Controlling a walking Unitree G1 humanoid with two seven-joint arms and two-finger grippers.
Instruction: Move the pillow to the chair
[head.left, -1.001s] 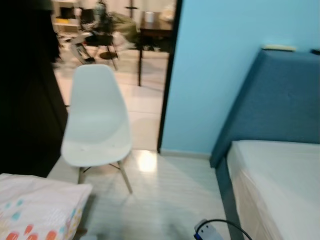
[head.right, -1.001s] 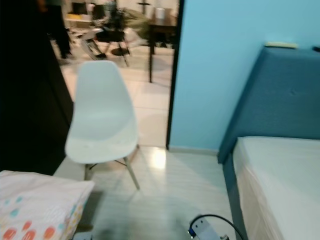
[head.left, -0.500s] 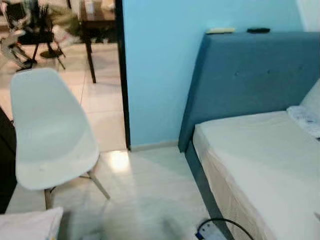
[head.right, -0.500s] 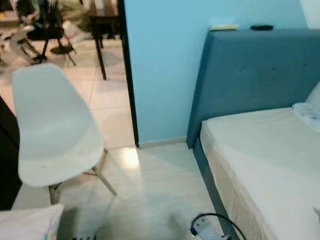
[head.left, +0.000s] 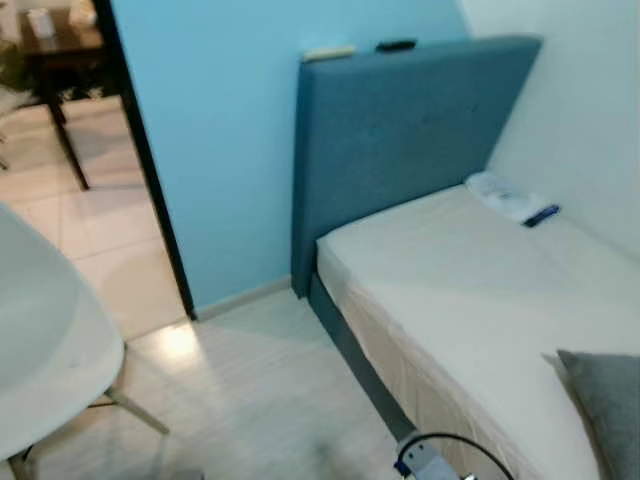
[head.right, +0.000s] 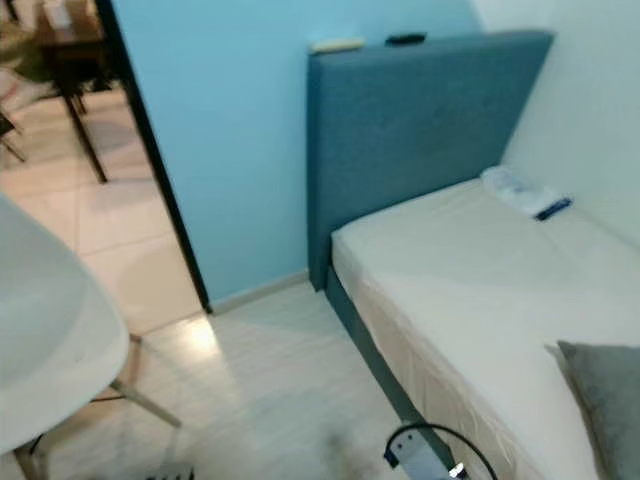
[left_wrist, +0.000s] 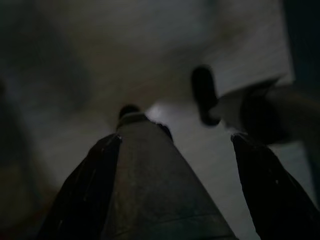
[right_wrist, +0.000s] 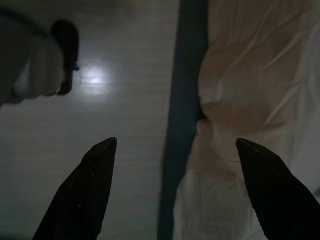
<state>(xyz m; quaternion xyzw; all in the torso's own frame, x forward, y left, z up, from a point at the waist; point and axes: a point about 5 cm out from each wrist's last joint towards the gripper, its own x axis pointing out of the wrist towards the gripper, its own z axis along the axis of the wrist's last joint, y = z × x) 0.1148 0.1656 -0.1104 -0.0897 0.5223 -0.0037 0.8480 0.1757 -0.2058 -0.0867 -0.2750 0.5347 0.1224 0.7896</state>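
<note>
Searching step: bed (head.left: 470, 290) on the right, chair (head.left: 40, 350) at left edge, grey pillow (head.right: 605, 400) on the bed's near right corner. Right end effector (right_wrist: 175, 190) spread over the bed edge; left end effector (left_wrist: 175, 190) spread, low, idle. Next: face pillow, reach.

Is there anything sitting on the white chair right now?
No, the part of the white chair that shows has a bare seat, while the grey pillow lies on the bed.
</note>
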